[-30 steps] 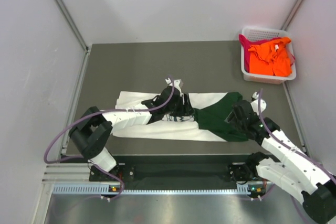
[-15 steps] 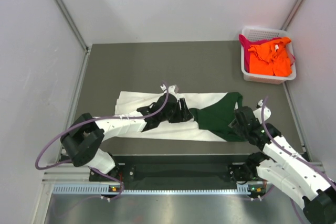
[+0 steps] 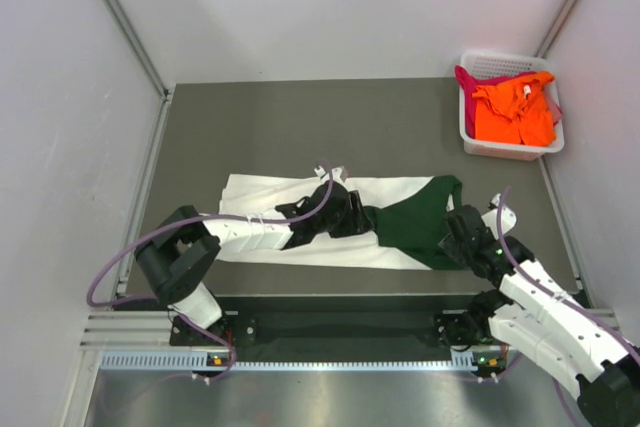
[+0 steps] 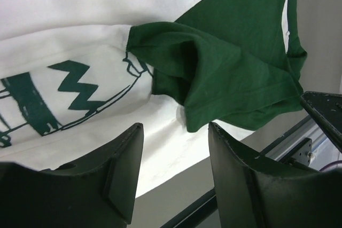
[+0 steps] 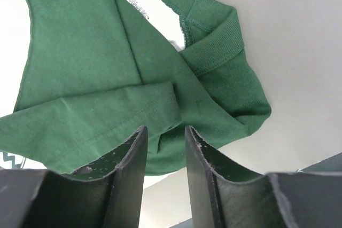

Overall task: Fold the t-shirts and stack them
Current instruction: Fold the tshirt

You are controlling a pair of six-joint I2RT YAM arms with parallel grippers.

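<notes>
White-and-green t-shirt: soft matt cloth, ribbed collar, flat dark print.
Orange t-shirt: matt cloth.
Basket: white plastic lattice, faint gloss.
Table: dark grey, matt, smooth.
Rail, bottom of frame: ridged bare metal.

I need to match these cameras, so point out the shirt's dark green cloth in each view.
Top external: green cloth, just right of and below centre.
Left wrist: green cloth, upper right.
Right wrist: green cloth, filling most of the picture.
Shared landmark: white shirt front bordering it.
</notes>
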